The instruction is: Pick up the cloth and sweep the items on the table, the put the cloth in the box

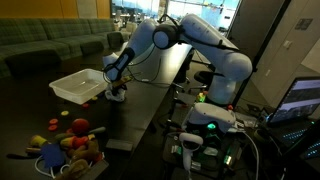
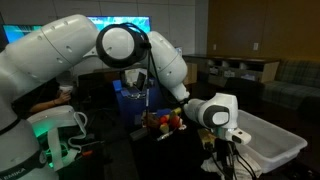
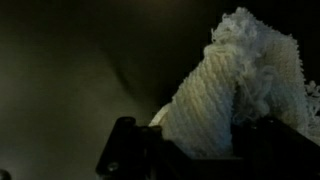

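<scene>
Wrist view: pincer (image 3: 195, 140) shut beside the cloth (image 3: 240, 85).

Wrist view, closer: the off-white, nubbly cloth bunches up beside the closed jaws above the dark desk (image 3: 70, 80). It looks light, soft and floppy, so I judge it will drape and drag rather than push stiffly. A hold on a gathered fold should stop it slipping out. In an exterior view the pincer (image 1: 117, 92) hangs low over the desk (image 1: 150, 105), just beside the box (image 1: 75, 85), with a pale scrap of cloth (image 1: 118, 97) under it. The colourful items (image 1: 70, 138) lie clustered well apart from it. In an exterior view the pincer (image 2: 225, 150) sits between the items (image 2: 165, 122) and the box (image 2: 275, 150); the cloth is plain to see there.
</scene>
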You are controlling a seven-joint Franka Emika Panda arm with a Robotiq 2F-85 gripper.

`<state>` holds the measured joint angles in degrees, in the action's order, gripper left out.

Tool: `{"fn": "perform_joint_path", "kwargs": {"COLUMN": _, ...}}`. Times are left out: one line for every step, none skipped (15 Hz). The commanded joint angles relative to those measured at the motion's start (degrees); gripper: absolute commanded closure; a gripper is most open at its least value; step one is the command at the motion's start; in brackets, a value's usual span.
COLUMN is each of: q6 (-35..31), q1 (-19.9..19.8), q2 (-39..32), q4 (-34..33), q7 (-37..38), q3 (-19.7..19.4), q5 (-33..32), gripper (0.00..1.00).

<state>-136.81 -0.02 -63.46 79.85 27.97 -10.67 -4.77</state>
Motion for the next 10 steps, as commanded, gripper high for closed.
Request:
{"fn": "perform_joint_path", "kwargs": {"q6": 1.8, "q1": -0.5, "q2": -4.7, "q4": -6.9, "q7": -1.3, "q3": 0.7, "q5": 2.4, "gripper": 0.99}}
{"fn": "perform_joint_path", "kwargs": {"q6": 2.0, "q1": -0.5, "q2": -5.2, "q4": -7.8, "q7": -1.3, "q3": 0.9, "q5": 2.7, "gripper": 0.99}}
{"fn": "perform_joint_path", "kwargs": {"q6": 2.2, "q1": -0.5, "q2": -5.7, "q4": -8.7, "q7": -1.3, "q3": 1.3, "q5": 3.0, "gripper": 0.99}}
{"fn": "perform_joint_path", "kwargs": {"q6": 2.4, "q1": -0.4, "q2": -6.2, "q4": -9.6, "q7": -1.3, "q3": 1.5, "q5": 3.3, "gripper": 0.99}}
{"fn": "perform_joint_path", "kwargs": {"q6": 2.5, "q1": -0.4, "q2": -6.7, "q4": -10.5, "q7": -1.3, "q3": 1.9, "q5": 3.6, "gripper": 0.99}}
{"fn": "perform_joint_path", "kwargs": {"q6": 2.6, "q1": -0.2, "q2": -7.4, "q4": -11.6, "q7": -1.2, "q3": 2.1, "q5": 3.8, "gripper": 1.0}}
{"fn": "perform_joint_path", "kwargs": {"q6": 2.9, "q1": -0.2, "q2": -7.8, "q4": -12.4, "q7": -1.2, "q3": 2.4, "q5": 4.1, "gripper": 1.0}}
{"fn": "perform_joint_path", "kwargs": {"q6": 3.0, "q1": 0.1, "q2": -8.5, "q4": -13.5, "q7": -1.0, "q3": 2.5, "q5": 4.2, "gripper": 0.99}}
{"fn": "perform_joint_path", "kwargs": {"q6": 3.2, "q1": 0.1, "q2": -8.8, "q4": -14.3, "q7": -1.2, "q3": 2.9, "q5": 4.3, "gripper": 0.99}}
{"fn": "perform_joint_path", "kwargs": {"q6": 3.3, "q1": 0.3, "q2": -9.4, "q4": -15.3, "q7": -1.3, "q3": 3.2, "q5": 4.4, "gripper": 0.99}}
